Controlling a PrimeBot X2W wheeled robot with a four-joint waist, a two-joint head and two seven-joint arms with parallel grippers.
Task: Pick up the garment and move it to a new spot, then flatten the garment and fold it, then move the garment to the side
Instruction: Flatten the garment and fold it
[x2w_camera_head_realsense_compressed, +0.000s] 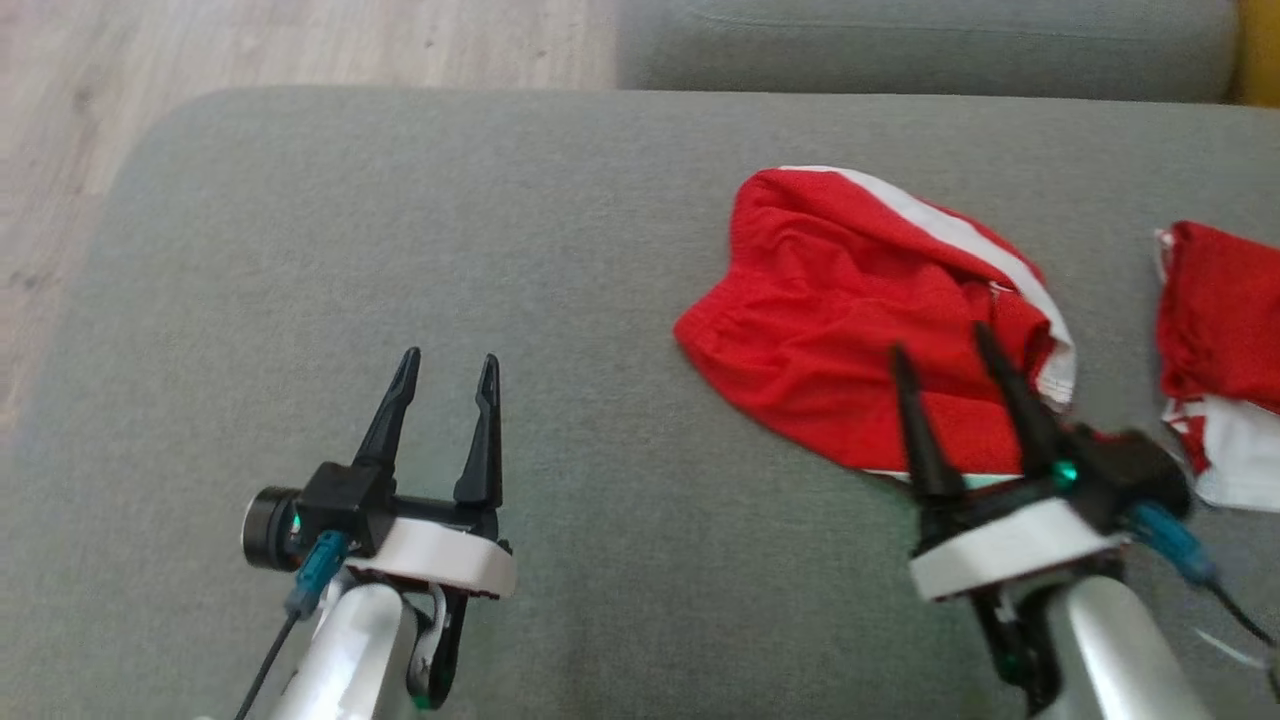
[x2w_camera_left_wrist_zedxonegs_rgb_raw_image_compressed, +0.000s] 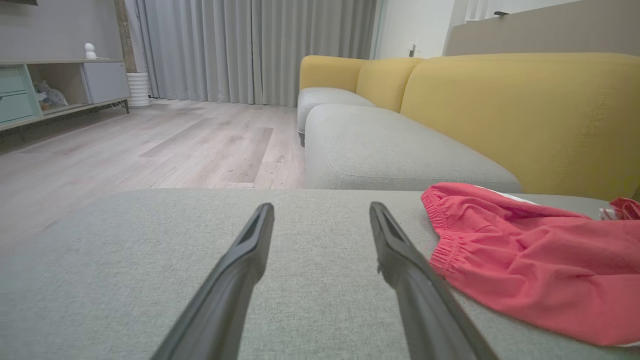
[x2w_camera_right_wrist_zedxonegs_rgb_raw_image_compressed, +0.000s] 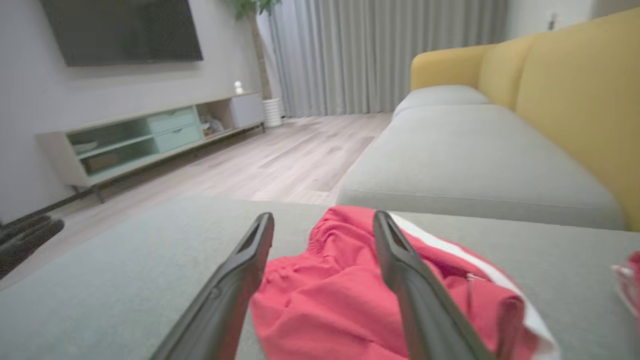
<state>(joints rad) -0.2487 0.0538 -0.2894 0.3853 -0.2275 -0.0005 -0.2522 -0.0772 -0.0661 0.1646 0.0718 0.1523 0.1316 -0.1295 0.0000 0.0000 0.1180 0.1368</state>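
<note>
The garment (x2w_camera_head_realsense_compressed: 850, 300) is a pair of red shorts with a white side stripe, lying crumpled on the grey sofa seat (x2w_camera_head_realsense_compressed: 400, 230) right of centre. My right gripper (x2w_camera_head_realsense_compressed: 940, 340) hangs over its near edge, fingers open and apart with nothing between them. In the right wrist view the garment (x2w_camera_right_wrist_zedxonegs_rgb_raw_image_compressed: 340, 300) lies below and between the open fingers (x2w_camera_right_wrist_zedxonegs_rgb_raw_image_compressed: 245, 270). My left gripper (x2w_camera_head_realsense_compressed: 448, 362) stands open over bare cushion to the left of the garment. The left wrist view has the garment (x2w_camera_left_wrist_zedxonegs_rgb_raw_image_compressed: 525, 255) to the right of that gripper (x2w_camera_left_wrist_zedxonegs_rgb_raw_image_compressed: 320, 210).
A second red and white cloth (x2w_camera_head_realsense_compressed: 1220, 350) lies at the right edge of the seat. The wooden floor (x2w_camera_head_realsense_compressed: 60, 150) borders the cushion's left and far sides. A yellow backrest (x2w_camera_left_wrist_zedxonegs_rgb_raw_image_compressed: 525, 110) rises behind the seat, and another grey cushion (x2w_camera_head_realsense_compressed: 930, 45) lies beyond.
</note>
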